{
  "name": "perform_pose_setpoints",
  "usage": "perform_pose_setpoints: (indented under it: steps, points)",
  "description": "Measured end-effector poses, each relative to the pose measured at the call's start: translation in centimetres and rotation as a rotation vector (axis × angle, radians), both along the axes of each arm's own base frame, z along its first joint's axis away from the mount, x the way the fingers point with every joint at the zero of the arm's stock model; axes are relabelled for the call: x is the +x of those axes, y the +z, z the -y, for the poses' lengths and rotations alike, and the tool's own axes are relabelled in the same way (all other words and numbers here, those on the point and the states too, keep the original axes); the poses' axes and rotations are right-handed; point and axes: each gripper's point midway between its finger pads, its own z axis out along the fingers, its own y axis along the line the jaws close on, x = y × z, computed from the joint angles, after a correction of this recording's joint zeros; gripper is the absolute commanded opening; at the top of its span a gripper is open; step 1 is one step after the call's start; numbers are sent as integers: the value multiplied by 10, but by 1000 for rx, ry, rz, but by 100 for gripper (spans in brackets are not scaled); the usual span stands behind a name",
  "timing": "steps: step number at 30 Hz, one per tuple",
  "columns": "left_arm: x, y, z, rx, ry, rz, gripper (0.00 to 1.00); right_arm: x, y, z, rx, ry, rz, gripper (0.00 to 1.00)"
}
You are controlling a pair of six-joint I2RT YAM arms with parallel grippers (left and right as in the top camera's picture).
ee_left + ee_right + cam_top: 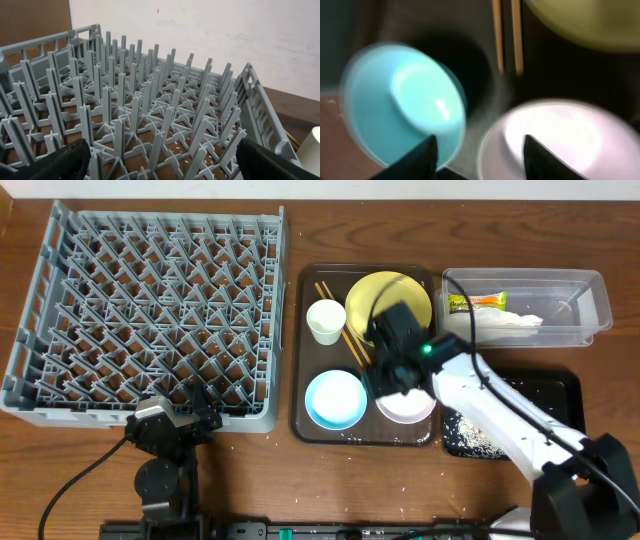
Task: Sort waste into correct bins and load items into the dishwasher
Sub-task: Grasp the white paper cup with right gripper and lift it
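Observation:
The grey dish rack (150,310) fills the left of the table and the left wrist view (150,115). My left gripper (190,420) (160,165) is open and empty at the rack's near right corner. On the brown tray (300,395) sit a yellow plate (400,292), a white cup (325,320), two chopsticks (340,330), a light-blue bowl (335,398) and a white bowl (410,410). My right gripper (392,370) (477,150) is open just above the tray, one jaw over the light-blue bowl and the other over the white bowl (560,140). The chopsticks (507,35) lie beyond.
A clear tub (560,305) at the back right holds a green-yellow wrapper (475,302) and crumpled white paper (510,325). A black tray (560,390) in front of it holds white rice scraps (470,435). Rice grains lie under the rack (175,147).

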Motion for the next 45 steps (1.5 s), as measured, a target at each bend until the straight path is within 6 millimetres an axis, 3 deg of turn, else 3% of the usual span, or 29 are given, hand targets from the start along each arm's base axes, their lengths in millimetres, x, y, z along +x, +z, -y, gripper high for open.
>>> perform_pose_setpoints:
  steps: [6, 9, 11, 14, 20, 21, 23, 25, 28, 31, 37, 41, 45]
  points:
    - [0, 0, 0, 0, 0, 0, 93, 57, 83, -32, 141, -35, 207, 72]
    - [0, 0, 0, 0, 0, 0, 93, 88, 107, -45, 200, -81, 257, 75]
    - [0, 0, 0, 0, 0, 0, 93, 99, 98, -50, 180, -94, 193, 70]
    - [0, 0, 0, -1, -1, 0, 93, 117, 68, -61, 119, -118, 84, 64]
    - [0, 0, 0, 0, 0, 0, 93, 125, 4, -62, 1, -183, -71, 54]
    - [0, 0, 0, 0, 0, 0, 93, 126, -4, -61, -9, -190, -83, 48]
    - [0, 0, 0, 0, 0, 0, 93, 126, -16, -61, -22, -202, -104, 25]
    - [0, 0, 0, 0, 0, 0, 93, 125, -28, -60, -38, -209, -126, 14]
    - [0, 0, 0, 0, 0, 0, 93, 124, -36, -60, -47, -215, -140, 7]
    - [0, 1, 0, 0, 0, 5, 93, 126, -35, -61, -42, -216, -134, 1]
    - [1, 1, 6, -8, -32, 2, 93, 128, -16, -56, -22, -227, -119, 1]
    - [-1, 17, 15, -33, -84, -60, 93, 136, 22, -43, 36, -246, -70, 1]
    - [4, 59, 25, -71, -138, -112, 93, 144, 71, -26, 109, -268, 9, 1]
